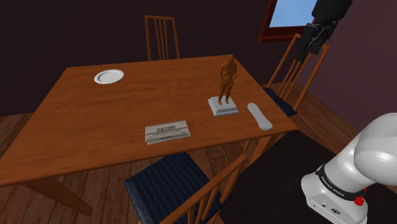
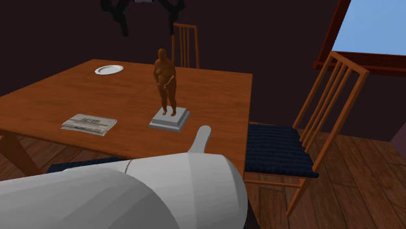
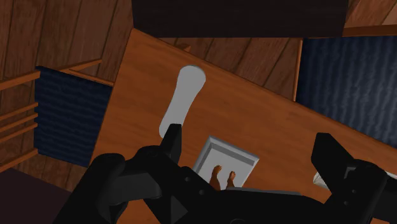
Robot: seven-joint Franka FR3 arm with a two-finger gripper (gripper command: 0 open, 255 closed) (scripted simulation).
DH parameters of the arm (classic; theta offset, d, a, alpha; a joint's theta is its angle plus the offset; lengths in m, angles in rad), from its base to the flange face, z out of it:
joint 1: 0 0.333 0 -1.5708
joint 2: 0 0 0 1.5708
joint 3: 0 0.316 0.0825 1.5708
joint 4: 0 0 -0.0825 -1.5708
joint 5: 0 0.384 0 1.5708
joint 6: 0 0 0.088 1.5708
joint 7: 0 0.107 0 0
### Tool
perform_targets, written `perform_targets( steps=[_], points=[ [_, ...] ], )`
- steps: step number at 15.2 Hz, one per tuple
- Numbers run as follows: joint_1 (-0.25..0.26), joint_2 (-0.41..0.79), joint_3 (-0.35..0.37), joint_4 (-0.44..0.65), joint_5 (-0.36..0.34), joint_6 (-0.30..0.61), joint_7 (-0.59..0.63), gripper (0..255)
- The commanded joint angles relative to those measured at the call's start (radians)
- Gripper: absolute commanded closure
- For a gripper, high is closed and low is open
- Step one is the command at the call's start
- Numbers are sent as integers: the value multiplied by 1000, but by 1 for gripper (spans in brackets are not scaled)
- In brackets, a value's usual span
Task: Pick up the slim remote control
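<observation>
The slim remote control (image 1: 259, 116) is a pale grey bar lying flat near the table's corner, at the shoulder view's right, just beside the figurine's base. In the second exterior view the remote (image 2: 201, 139) is partly hidden behind my white arm link. My black gripper (image 1: 316, 39) hangs high above that corner, well clear of the table, and it also shows at the top of the second exterior view (image 2: 147, 9). In the wrist view the gripper (image 3: 249, 146) is open with its fingers wide apart and nothing between them. The remote (image 3: 183, 98) lies far below, beyond one finger.
A brown figurine (image 1: 226, 79) stands upright on a grey base (image 1: 222, 107) next to the remote. A folded newspaper (image 1: 167, 132) and a white plate (image 1: 109, 77) lie on the wooden table (image 1: 83, 121). Wooden chairs with dark blue cushions (image 1: 172, 184) (image 2: 280, 149) stand around it.
</observation>
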Motion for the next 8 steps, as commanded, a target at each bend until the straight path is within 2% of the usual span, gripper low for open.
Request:
perform_targets(
  steps=[1, 8],
  points=[
    [0, 0, 0, 0, 0, 0, 0, 0],
    [-33, 46, -38, -191, -20, 241, 13, 0]
  ],
)
